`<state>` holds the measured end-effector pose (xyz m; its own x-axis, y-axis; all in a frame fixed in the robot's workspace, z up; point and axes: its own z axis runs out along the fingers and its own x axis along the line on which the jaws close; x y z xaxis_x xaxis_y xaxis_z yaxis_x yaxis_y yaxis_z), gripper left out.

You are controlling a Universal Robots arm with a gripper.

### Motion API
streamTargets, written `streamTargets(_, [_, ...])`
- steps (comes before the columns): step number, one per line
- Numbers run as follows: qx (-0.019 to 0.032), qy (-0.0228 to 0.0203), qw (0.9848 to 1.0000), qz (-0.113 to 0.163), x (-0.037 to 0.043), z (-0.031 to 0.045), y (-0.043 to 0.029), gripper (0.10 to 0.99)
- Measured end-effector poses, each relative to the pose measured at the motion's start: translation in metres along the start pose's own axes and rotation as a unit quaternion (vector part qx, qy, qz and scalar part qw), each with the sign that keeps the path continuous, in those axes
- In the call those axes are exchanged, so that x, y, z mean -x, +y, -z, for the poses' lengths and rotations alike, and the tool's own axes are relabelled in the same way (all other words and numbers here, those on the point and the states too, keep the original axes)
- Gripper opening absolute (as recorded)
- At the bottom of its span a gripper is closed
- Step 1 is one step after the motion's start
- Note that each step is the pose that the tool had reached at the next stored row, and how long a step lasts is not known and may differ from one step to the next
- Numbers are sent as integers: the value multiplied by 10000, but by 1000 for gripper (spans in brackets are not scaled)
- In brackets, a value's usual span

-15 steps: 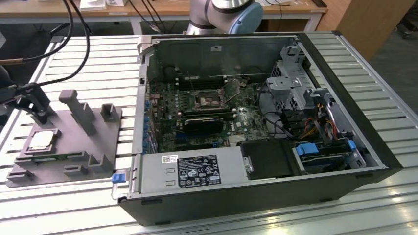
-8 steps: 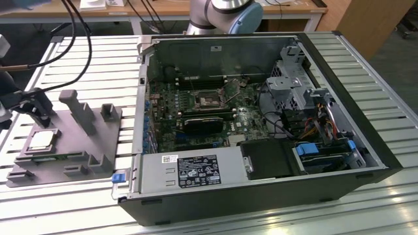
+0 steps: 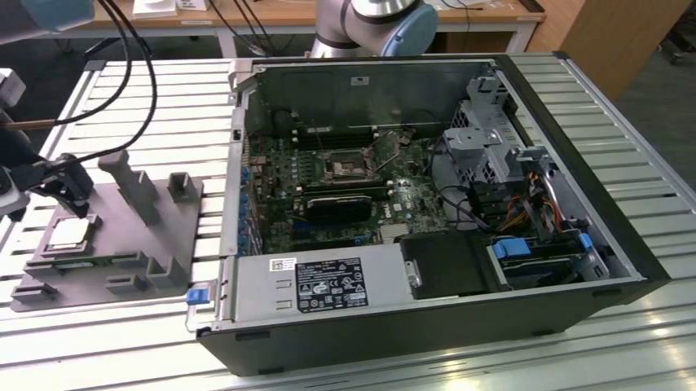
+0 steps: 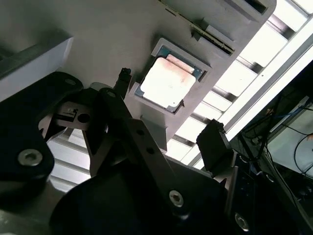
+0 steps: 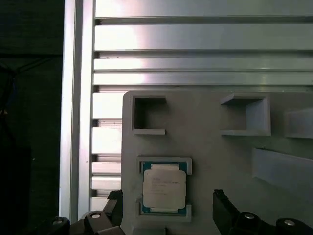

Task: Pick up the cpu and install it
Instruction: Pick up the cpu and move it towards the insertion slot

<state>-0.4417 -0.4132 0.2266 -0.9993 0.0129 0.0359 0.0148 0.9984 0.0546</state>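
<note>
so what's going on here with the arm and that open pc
The arm's gripper hovers open over the cpu, with a finger on either side but not gripping it. The cpu lies flat in its pocket on the grey fixture block, at the exterior view's left of the open computer case. It has not yet been picked up or installed.

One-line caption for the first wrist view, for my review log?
Open gripper poised over the cpu seated in its pocket on the grey fixture block.
</note>
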Motion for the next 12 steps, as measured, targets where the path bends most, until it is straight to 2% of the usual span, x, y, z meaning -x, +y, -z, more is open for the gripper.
streamTargets(12, [-9,-2,10000,-28,7,-199,-11,820])
